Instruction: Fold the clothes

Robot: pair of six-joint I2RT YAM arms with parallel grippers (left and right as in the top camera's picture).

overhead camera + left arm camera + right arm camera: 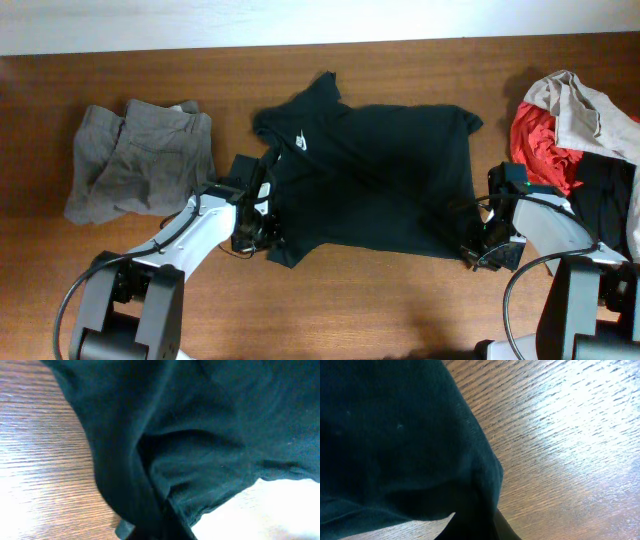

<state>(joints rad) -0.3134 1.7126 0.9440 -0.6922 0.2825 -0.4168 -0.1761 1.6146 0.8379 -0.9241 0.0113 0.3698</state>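
We are working over the desk (400,310), where the black T-shirt (380,170) is lying spread at the centre, with the grey trousers (140,160) sitting at 9 o'clock and the mixed pile (575,140) at 3 o'clock. Our left hand (262,235) is pinching the shirt's sleeve at its 7 o'clock corner. Our right hand (480,255) is gripping the 5 o'clock corner, and cloth is bunching into both. We are judging these thin pinches risky: lifting unevenly could pull a corner free or skew the fold.
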